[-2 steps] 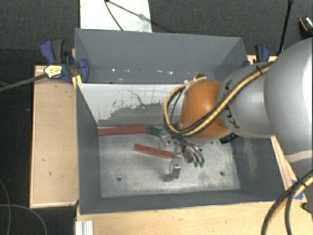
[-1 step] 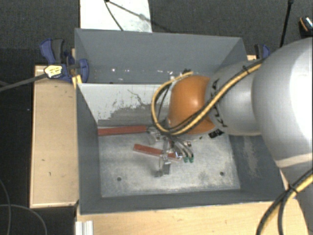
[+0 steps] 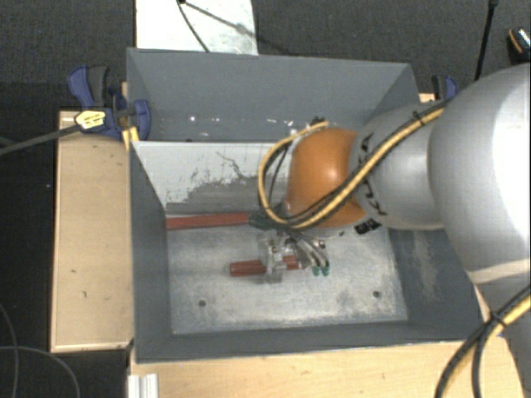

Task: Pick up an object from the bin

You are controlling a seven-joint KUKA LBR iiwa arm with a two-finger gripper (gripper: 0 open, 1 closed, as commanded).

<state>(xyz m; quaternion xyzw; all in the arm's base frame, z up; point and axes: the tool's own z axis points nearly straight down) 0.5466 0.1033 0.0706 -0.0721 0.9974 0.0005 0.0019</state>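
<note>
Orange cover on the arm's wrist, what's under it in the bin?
The gripper is down at a short reddish-brown rod on the grey metal bin floor. A longer reddish-brown bar lies behind; the orange cover hides its right end.

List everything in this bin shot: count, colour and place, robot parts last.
bin: one, grey metal, centre of view
long bar: one, reddish-brown, along the floor's back edge, left side
short stick: one, reddish-brown, mid-floor, under the arm's tip
green-tipped bits: small, right of the stick; unclear what
arm: one, silver-grey, reaching in from the right
wrist cover: one, orange, with yellow-black cables looped over it
jaws: down over the short stick's right end
</note>
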